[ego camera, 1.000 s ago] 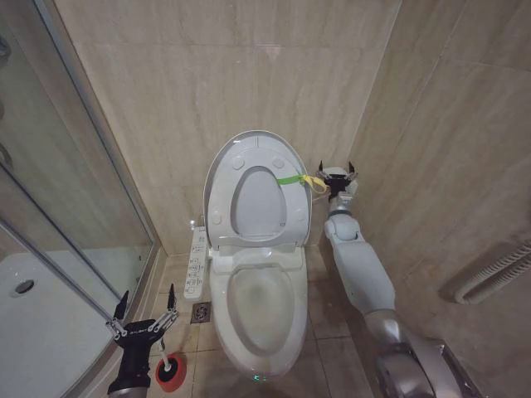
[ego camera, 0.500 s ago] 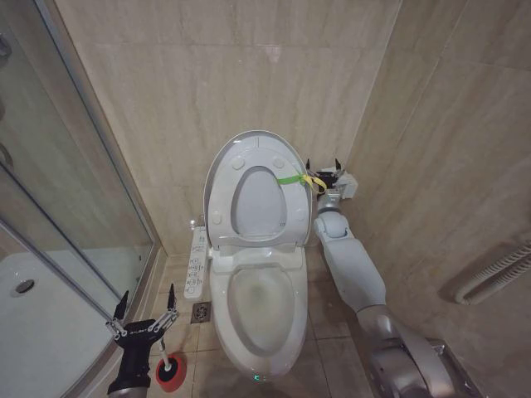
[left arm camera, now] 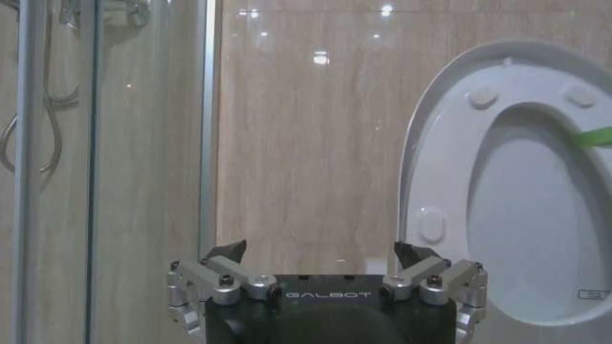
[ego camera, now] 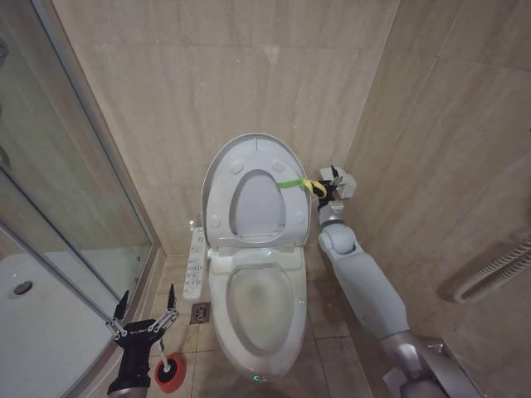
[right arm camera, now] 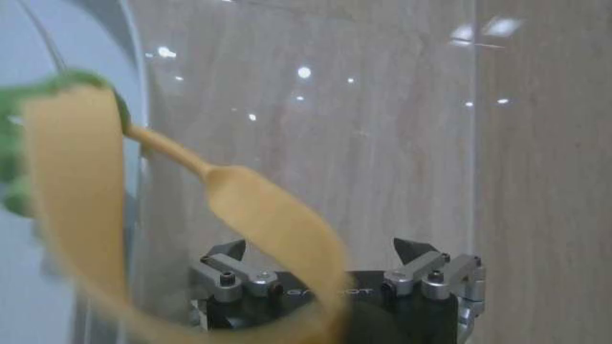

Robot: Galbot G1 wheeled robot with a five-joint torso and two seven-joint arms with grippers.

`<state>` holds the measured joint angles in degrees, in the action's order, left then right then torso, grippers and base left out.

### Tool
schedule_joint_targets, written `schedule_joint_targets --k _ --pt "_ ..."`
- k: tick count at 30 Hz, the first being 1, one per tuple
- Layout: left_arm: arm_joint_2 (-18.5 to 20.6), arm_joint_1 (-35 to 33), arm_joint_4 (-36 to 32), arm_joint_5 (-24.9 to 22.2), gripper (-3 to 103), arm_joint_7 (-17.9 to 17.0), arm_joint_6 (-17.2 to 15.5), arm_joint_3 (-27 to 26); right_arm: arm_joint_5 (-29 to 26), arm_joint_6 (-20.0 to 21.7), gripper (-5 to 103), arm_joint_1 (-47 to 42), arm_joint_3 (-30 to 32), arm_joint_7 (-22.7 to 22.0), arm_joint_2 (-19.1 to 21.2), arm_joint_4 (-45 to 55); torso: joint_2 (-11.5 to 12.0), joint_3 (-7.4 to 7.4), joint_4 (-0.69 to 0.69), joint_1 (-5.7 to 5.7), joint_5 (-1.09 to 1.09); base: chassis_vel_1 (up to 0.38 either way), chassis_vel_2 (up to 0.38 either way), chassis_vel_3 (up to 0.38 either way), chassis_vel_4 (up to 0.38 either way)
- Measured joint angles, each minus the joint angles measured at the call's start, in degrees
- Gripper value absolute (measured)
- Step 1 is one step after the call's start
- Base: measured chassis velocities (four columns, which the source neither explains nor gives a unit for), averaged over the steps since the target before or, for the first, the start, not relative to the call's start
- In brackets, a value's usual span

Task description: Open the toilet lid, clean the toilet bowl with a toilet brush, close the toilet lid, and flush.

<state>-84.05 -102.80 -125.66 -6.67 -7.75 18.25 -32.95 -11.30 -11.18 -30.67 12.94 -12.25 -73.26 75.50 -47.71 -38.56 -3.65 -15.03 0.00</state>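
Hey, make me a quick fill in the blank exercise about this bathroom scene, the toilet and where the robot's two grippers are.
1. The toilet lid stands ____ against the wall.
2. The right gripper, fingers open, is beside the lid's green-yellow ____.
3. The left gripper hangs open above the toilet brush, which stands in its small ____ holder.
4. The toilet bowl shows brownish ____ inside.

Missing words: raised; strap; red; stains

Toilet lid [ego camera: 249, 186]: glossy white plastic, smooth. Strap [ego camera: 300, 182]: soft matt band, green and yellow. Toilet bowl [ego camera: 259, 311]: shiny glazed ceramic. Wall tiles [ego camera: 216, 75]: polished beige stone look, reflecting lights. Shower screen [ego camera: 58, 182]: clear glass, metal frame. Left gripper [left arm camera: 325, 261]: black matt body, bare metal finger links.
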Motion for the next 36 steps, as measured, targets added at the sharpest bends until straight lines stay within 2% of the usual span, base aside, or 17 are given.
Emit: schedule_joint_targets --k 11,15,23,29,36 --pt "0.0 0.0 0.0 0.0 100 0.0 0.0 0.0 -4.1 1.6 100 -7.0 -1.6 -0.7 4.9 10.5 0.0 0.00 0.03 0.00 0.01 0.000 0.000 0.000 0.000" --pt "0.0 0.0 0.0 0.0 100 0.0 0.0 0.0 -5.3 1.9 100 -10.4 -0.8 -0.7 7.1 14.0 0.0 0.00 0.02 0.00 0.00 0.000 0.000 0.000 0.000" --pt "0.0 0.0 0.0 0.0 100 0.0 0.0 0.0 -7.7 2.8 100 -22.7 3.6 -0.3 12.8 23.1 0.0 0.00 -0.02 0.01 0.00 0.000 0.000 0.000 0.000" --pt "0.0 0.0 0.0 0.0 100 0.0 0.0 0.0 -8.0 3.4 100 -26.8 5.4 -2.3 13.4 25.7 0.0 0.00 0.00 0.01 0.00 0.000 0.000 0.000 0.000" --pt "0.0 0.0 0.0 0.0 100 0.0 0.0 0.0 -6.9 5.9 100 -27.8 7.0 -7.6 10.5 27.4 0.0 0.00 0.01 0.01 0.00 0.000 0.000 0.000 0.000"
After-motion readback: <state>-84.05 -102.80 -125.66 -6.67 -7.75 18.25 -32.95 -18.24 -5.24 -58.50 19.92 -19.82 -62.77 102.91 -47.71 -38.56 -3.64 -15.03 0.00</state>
